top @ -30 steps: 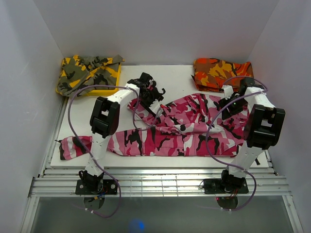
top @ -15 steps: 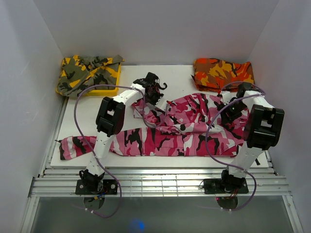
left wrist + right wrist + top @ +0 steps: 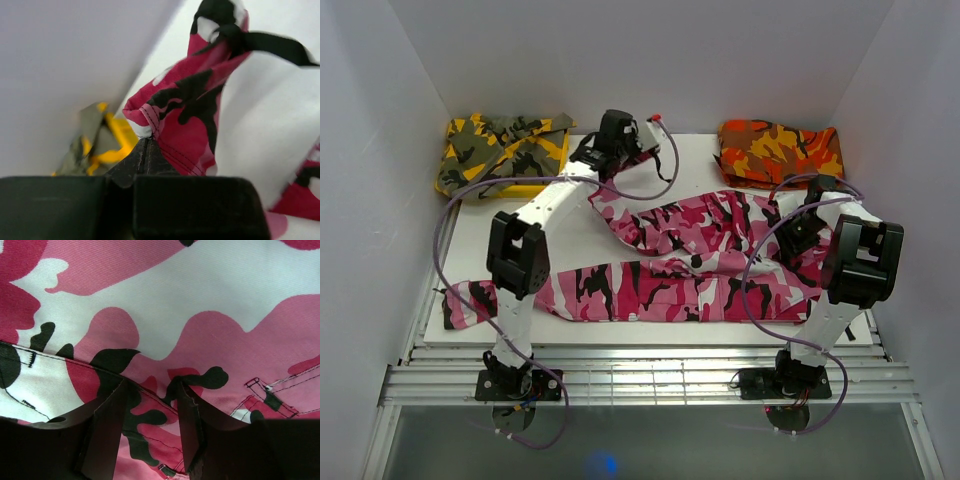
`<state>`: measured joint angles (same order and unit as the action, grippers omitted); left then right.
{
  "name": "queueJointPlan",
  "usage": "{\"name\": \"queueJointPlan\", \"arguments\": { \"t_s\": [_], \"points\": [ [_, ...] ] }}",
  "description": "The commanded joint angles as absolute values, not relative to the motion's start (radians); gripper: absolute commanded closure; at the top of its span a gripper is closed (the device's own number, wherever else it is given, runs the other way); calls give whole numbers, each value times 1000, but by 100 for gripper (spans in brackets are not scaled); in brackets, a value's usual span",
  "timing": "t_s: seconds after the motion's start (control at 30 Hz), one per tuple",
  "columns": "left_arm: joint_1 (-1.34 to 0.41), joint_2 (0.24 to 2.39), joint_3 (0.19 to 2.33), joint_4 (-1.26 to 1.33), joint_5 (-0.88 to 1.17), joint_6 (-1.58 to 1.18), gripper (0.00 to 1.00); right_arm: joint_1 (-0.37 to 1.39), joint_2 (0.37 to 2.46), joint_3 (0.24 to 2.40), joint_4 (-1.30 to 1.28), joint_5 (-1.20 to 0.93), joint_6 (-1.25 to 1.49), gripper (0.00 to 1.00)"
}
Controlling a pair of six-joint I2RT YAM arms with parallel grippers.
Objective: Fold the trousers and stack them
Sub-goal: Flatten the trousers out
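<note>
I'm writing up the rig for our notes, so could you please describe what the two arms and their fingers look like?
The left arm and right arm share white links with boxy black joint housings. A thin purple cable loops loosely along each. The fingers are flat, dark, tapering plates.

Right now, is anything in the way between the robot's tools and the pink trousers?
No, nothing visible. The left tool is shut on an edge of the trousers, and the right tool is open directly over the cloth.
</note>
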<state>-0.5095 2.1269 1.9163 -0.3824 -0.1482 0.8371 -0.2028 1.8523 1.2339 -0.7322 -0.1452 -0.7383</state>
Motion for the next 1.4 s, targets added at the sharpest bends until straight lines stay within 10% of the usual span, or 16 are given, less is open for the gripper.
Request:
{"name": "queueJointPlan", "arguments": {
  "t_s": [0.0,0.53,0.93,1.13,1.27,1.37],
  "points": [
    [-456,1904,1898,-330,-411,570,100,-210,1836,1224,-695,-114,-739,51],
    [41,1283,1295,-505,-343,-35,100,-233,1809,1193,-667,-97,-762,53],
    [146,1354,1282,-731,-446,-256,100,-247,1796,1192,-669,-110,-776,53],
    [350,1450,1289,-700,-131,-173,100,-252,1787,1184,-675,-117,-784,53],
    [377,1447,1307,-739,448,311,75,-252,1784,1196,-701,-135,-790,52],
    [339,1424,1330,-892,522,611,55,-253,1779,1215,-722,-150,-793,51]
  ]
}}
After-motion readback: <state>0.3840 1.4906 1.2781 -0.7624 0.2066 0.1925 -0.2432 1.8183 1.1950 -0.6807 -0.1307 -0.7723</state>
